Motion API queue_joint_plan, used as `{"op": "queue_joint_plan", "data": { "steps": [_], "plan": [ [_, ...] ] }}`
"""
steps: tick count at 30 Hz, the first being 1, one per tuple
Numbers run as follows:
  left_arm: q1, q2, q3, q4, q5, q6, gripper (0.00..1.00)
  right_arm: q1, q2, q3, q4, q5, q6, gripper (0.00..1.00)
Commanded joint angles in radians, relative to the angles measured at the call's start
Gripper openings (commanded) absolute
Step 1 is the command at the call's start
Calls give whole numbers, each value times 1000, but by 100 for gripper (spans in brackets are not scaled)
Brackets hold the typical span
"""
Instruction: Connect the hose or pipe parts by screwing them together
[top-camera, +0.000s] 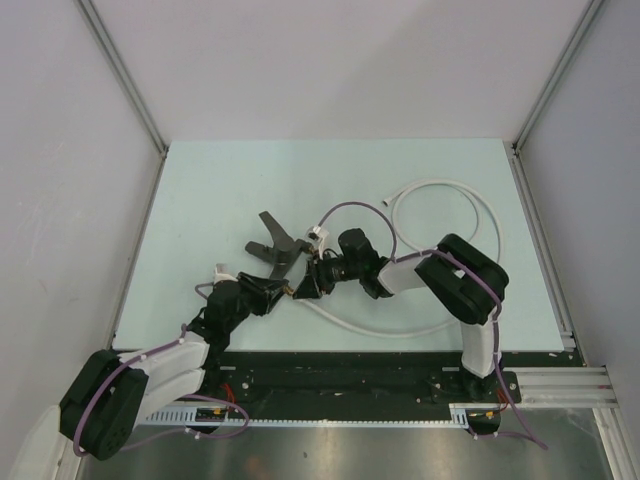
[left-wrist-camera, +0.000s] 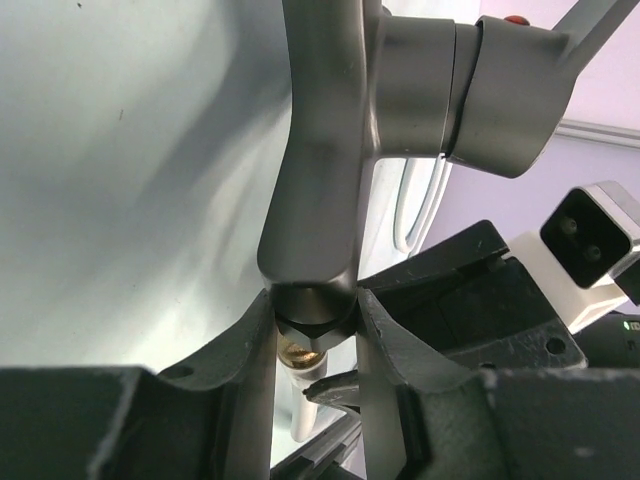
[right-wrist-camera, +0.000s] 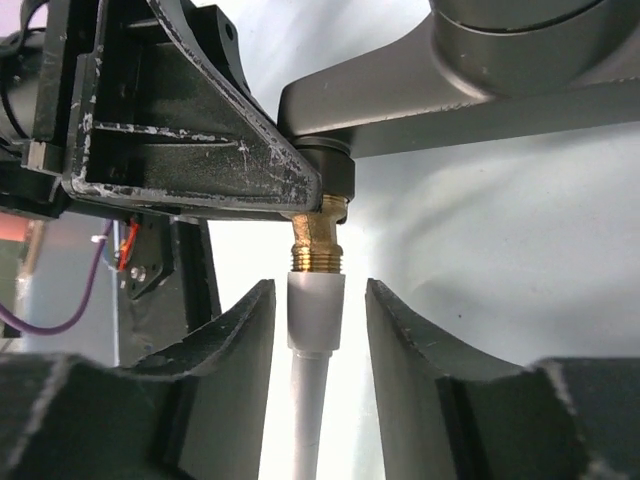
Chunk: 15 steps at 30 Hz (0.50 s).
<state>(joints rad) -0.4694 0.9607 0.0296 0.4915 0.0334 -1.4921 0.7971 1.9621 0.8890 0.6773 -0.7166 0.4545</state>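
The dark grey tap fitting (top-camera: 280, 243) is held just above the table, and my left gripper (left-wrist-camera: 312, 320) is shut on its body (left-wrist-camera: 315, 200) right above the brass threaded end (left-wrist-camera: 300, 352). The white hose (top-camera: 445, 181) loops across the right of the table and runs back to the fitting. In the right wrist view its white end connector (right-wrist-camera: 317, 310) sits against the brass thread (right-wrist-camera: 318, 250). My right gripper (right-wrist-camera: 318, 292) is open, with a finger on either side of that connector and a gap on both sides. In the top view both grippers meet near the table's middle front (top-camera: 300, 283).
The pale green table (top-camera: 220, 190) is enclosed by white walls on three sides. A black rail (top-camera: 400, 375) runs along its near edge. A purple cable (top-camera: 350, 207) arches over the right arm's wrist. The fitting's lever handle (right-wrist-camera: 450, 90) points away from the right gripper.
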Motion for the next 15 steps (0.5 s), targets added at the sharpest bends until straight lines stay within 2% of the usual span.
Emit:
{"op": "queue_joint_plan", "data": {
  "steps": [1,3,5,9,15],
  "plan": [
    [-11,-19,-80,105,20,7,0,24,-139,24,-145,136,-126,48],
    [-11,-19,-79,105,23,6,0,43,-181,24,-240,254,-216,55],
    [-11,-19,-77,105,25,7,0,86,-233,25,-292,351,-289,56],
    [-11,-17,-76,105,31,7,1,200,-288,25,-407,699,-500,60],
    [-9,-14,-76,105,36,1,0,395,-286,24,-397,1044,-779,61]
  ]
}}
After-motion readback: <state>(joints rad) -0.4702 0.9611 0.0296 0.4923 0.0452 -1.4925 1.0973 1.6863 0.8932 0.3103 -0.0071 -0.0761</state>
